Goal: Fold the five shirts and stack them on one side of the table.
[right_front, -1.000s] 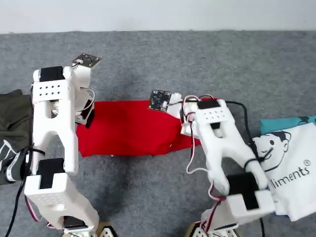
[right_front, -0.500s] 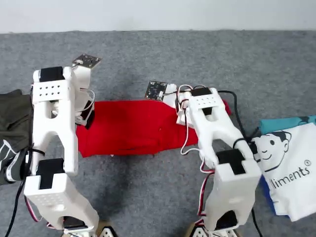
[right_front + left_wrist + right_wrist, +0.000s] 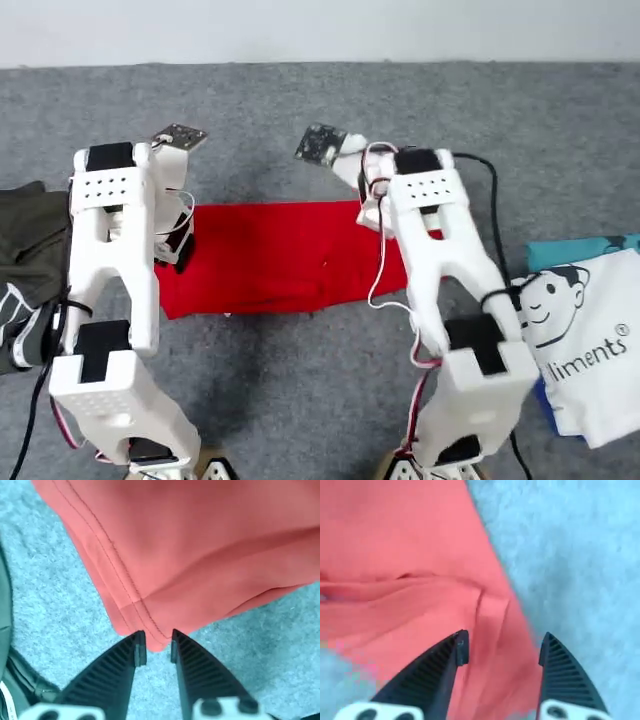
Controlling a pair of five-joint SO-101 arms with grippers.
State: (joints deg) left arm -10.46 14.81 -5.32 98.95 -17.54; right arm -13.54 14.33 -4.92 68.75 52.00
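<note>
A red shirt [image 3: 270, 255] lies folded into a long flat strip in the middle of the grey table. My left arm [image 3: 115, 230] stands over its left end. There my left gripper [image 3: 155, 647] is open by a narrow gap, with the red shirt's [image 3: 200, 545] stitched corner lying right at the fingertips. Over the strip's far right corner stands my right arm [image 3: 425, 210]. My right gripper [image 3: 504, 647] is partly open just above the red shirt [image 3: 395, 555], near its edge, with nothing held.
Dark shirts [image 3: 25, 240] lie bunched at the table's left edge, close to my left arm. A white printed shirt [image 3: 590, 340] lies over a teal one [image 3: 570, 250] at the right edge. Bare grey table [image 3: 300, 120] stretches behind the red shirt.
My right arm has swung from the shirt's near right end to its far right corner. My left arm has shifted slightly toward the near side. The red shirt stays flat.
</note>
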